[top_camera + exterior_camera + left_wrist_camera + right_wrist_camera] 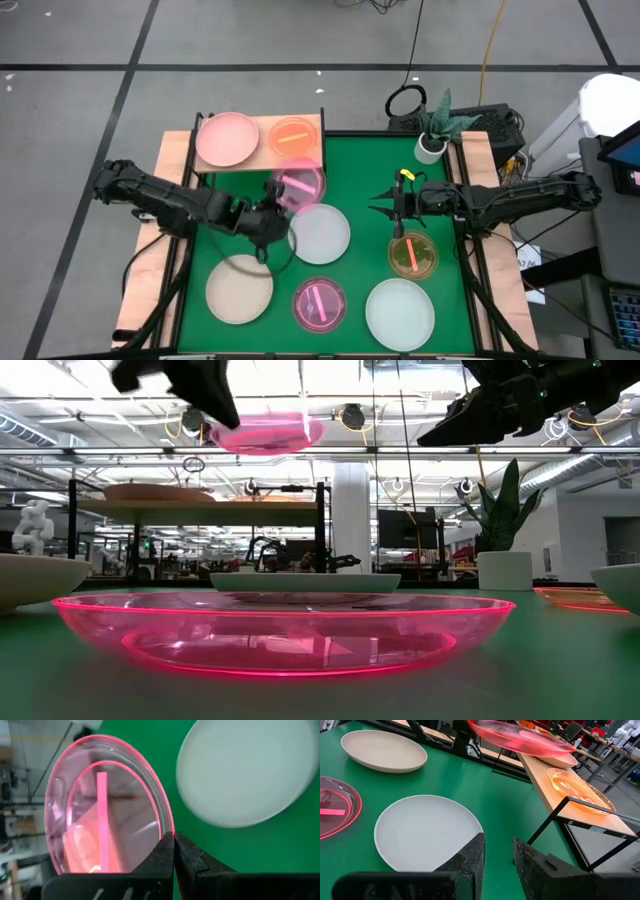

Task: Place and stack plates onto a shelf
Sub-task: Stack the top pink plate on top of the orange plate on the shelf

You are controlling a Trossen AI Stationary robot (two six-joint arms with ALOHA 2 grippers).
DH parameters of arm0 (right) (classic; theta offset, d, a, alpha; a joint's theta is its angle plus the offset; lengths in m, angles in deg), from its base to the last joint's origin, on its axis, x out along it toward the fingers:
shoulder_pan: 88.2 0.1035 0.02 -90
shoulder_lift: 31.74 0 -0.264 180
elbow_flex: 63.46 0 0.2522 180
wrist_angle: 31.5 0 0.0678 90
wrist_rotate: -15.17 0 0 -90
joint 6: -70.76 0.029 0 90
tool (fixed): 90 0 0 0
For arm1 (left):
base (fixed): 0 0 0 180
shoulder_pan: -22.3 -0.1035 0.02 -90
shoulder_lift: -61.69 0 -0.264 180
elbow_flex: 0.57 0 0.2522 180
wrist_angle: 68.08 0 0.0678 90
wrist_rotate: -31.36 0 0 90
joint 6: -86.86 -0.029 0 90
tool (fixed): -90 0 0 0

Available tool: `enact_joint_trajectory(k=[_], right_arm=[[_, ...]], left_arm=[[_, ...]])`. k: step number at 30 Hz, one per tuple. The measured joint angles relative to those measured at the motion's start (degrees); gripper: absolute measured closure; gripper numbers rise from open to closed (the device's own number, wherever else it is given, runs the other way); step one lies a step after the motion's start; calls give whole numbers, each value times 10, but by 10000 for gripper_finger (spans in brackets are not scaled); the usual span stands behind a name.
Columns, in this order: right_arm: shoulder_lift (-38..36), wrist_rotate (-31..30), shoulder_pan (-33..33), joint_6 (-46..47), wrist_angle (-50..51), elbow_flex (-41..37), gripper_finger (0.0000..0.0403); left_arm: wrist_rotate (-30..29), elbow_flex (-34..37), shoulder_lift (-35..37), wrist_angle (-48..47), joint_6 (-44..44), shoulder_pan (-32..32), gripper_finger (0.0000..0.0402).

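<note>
The light-wood shelf stands at the table's far left and bears a pink plate and an amber plate. My left gripper is shut on a translucent magenta plate, held in the air just near of the shelf; it also shows in the low view. My right gripper is open and empty above the table's middle right. A mint-white plate, a cream plate, a second magenta plate, another mint-white plate and an amber plate rest on the green table. My left gripper pinches the magenta plate's rim between its two fingers, at the plate's near-left edge. The fingers come tilted about halfway down, slanting from the table's left. The plate is lifted clear, about level, reaching out past the fingers toward the shelf.
A small white plant pot stands at the table's far right corner. Wooden side strips line the table's left and right edges. The shelf's black legs stand on the green top.
</note>
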Motion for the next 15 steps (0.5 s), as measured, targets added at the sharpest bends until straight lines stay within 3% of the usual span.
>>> enact_joint_trajectory(k=[9, 15], right_arm=[[0, 0, 0, -2, 1, 0, 321], [0, 0, 0, -8, 1, 0, 321]], left_arm=[[31, -5, 2, 21, -108, -154, 401], [106, -5, 2, 83, -151, -253, 401]])
